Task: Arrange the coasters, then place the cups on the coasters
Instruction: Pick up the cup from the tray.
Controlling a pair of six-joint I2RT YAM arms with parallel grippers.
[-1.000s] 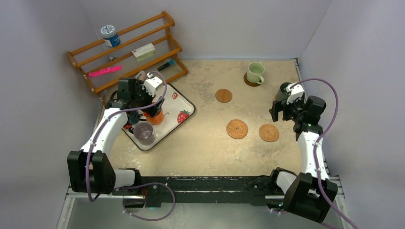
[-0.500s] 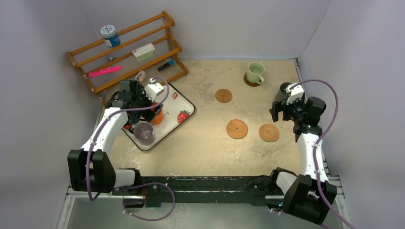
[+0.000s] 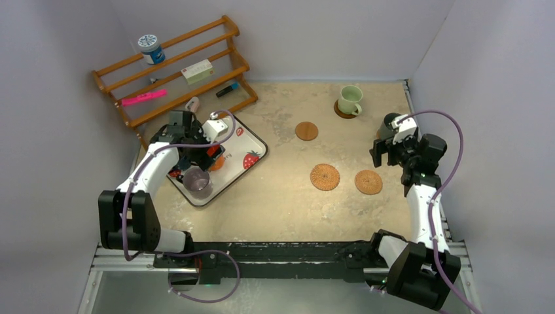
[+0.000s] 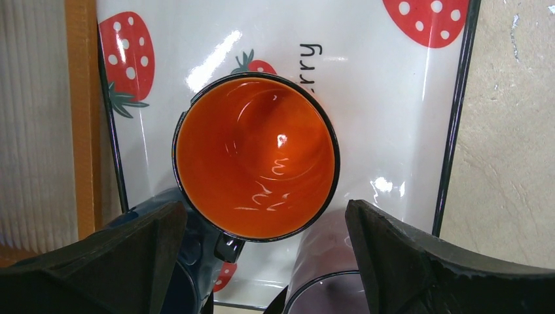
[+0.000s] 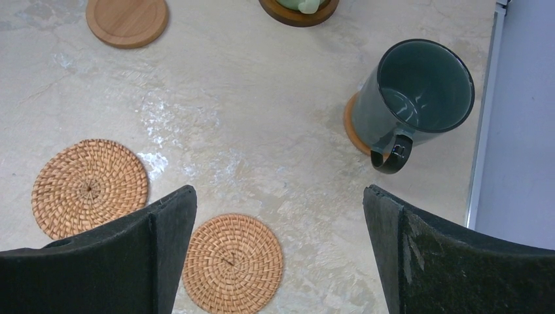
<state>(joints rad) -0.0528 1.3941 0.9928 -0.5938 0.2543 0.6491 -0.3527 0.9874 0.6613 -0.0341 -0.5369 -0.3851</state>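
Coasters are spread over the right half of the desk with gaps between them, presumably so each cup can land without knocking its neighbour. Two are filled: the pale green cup sits on a dark coaster at the far side, and the dark grey-green cup stands on a brown coaster near the right edge. A smooth wooden coaster, a woven coaster and a second woven coaster lie bare. These match the three cups crowded together on the strawberry tray: the orange cup, the dark blue cup and the purple-grey cup. The left pincer hangs directly above the orange cup, its jaws wide apart and gripping nothing, with one finger showing on each side of the rim. That centred line-up reads as preparation for a grasp across the cup's body. The tight packing leaves the fingers little room beside the blue and purple-grey cups. The right pincer is likewise spread wide and empty, held above the desk between the grey-green cup and the woven coasters.
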